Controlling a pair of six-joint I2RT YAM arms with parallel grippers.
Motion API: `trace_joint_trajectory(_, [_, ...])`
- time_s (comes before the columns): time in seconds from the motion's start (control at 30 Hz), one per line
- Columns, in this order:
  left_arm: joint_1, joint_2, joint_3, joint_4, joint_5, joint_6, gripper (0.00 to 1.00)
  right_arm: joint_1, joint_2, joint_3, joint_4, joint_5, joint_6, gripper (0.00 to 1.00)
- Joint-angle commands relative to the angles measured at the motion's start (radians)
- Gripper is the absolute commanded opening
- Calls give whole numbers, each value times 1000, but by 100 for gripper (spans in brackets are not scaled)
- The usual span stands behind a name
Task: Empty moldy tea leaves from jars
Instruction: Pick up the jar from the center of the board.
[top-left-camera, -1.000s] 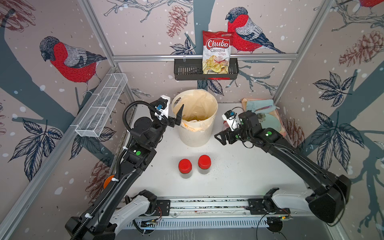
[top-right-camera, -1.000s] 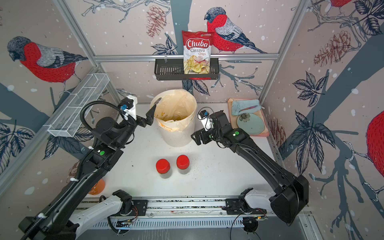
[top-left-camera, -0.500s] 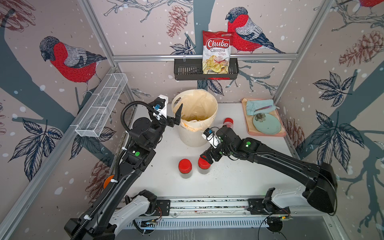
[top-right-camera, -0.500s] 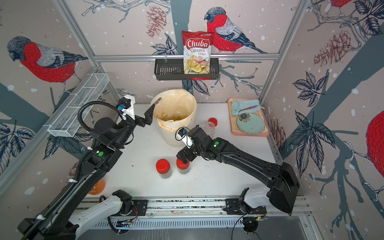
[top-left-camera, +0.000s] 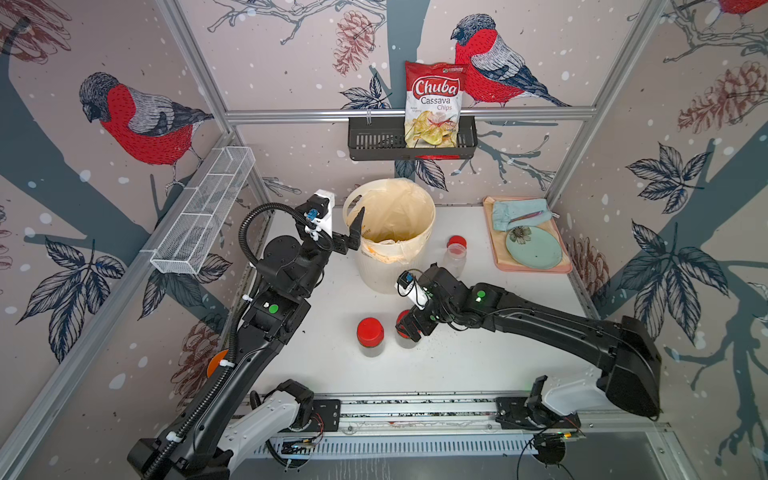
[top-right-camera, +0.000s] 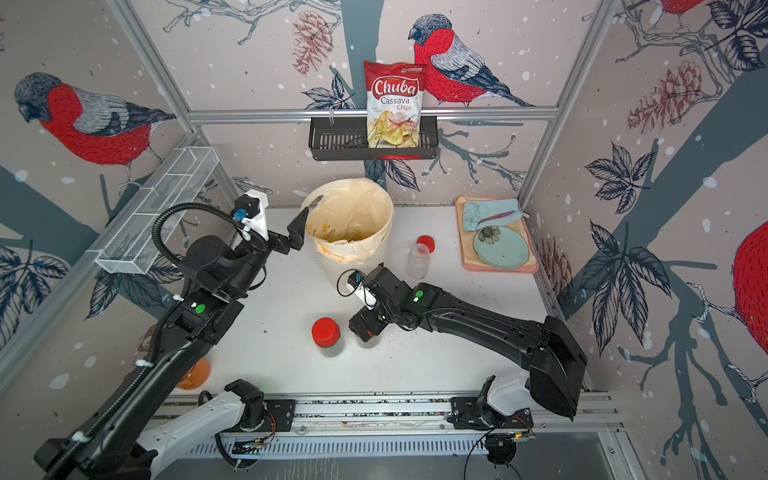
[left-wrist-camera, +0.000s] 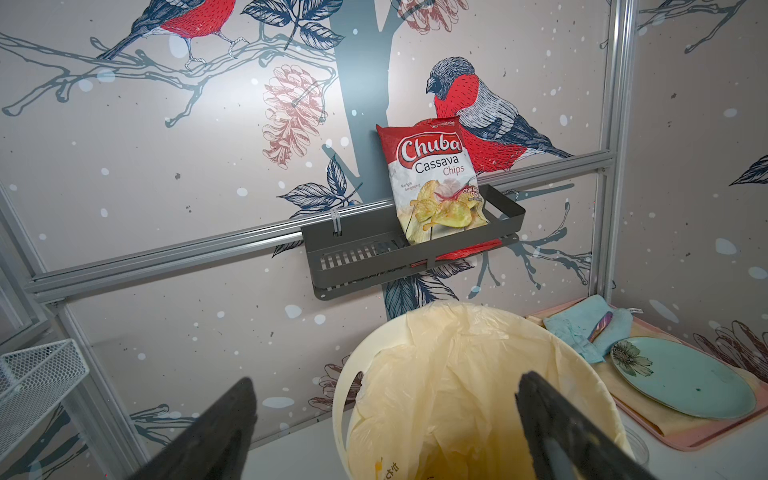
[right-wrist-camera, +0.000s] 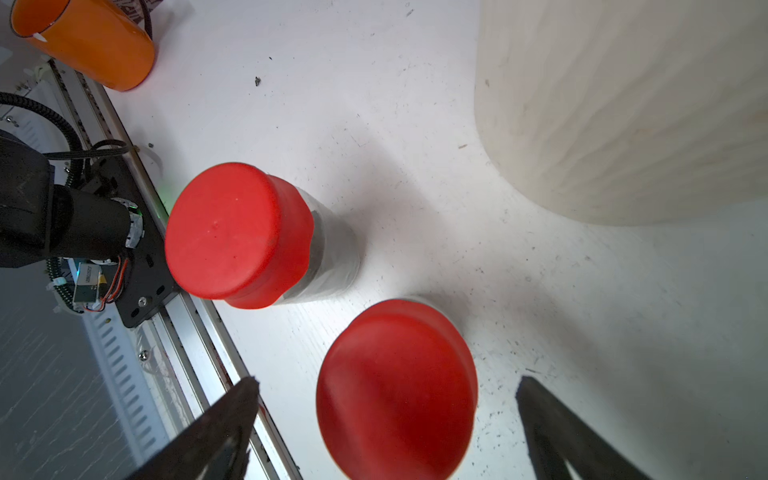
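Right jaws: the right gripper (right-wrist-camera: 386, 384) stood wide open and empty, one finger either side of the near jar (right-wrist-camera: 399, 419) and above its red lid, touching nothing that I could see!
Left jaws: the left gripper (left-wrist-camera: 386, 384) gaped just as wide, also empty, parked high by the rim of the bin (top-left-camera: 378, 274).
Just changed: a second earlier the right arm was back beside the bin. It swung forward and down and arrived over the near jar. The left arm never budged.
What that meant: by my reading, one jar was finished and round two was opening, with a close on that near jar the likely next call.
Tea leaves: the tea leaves (right-wrist-camera: 332, 253) showed dark through the wall of the second capped jar (right-wrist-camera: 237, 237). The near jar's contents hid under its lid, and a few specks lay on the table (top-left-camera: 478, 365).
Jars, counted: three. Two were capped and stood just beside each other up front. One open jar (top-left-camera: 454, 264), apparently empty, stood between the bin and the tray (top-left-camera: 536, 269).
Lids, counted: three red. Two were on, and one loose lid (top-left-camera: 456, 242) lay just behind the open jar.
Around the edges: one bin, one tray, one plate (top-left-camera: 534, 247), one cloth (top-left-camera: 515, 210), one chip bag (top-left-camera: 433, 108), one orange cup (right-wrist-camera: 87, 41).
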Motion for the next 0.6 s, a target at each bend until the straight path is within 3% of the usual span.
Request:
trace_joint_trajectory(0.0, [3, -3, 2, 3, 6, -14, 95, 9, 6, -9, 8, -3, 10, 97])
trace_joint_trajectory(0.23, [3, 0, 7, -17, -81, -47, 97, 16, 29, -13, 11, -6, 5, 96])
trace_joint_trajectory(0.57, [3, -63, -52, -49, -105, -124, 97, 19, 58, -13, 13, 3, 1, 92])
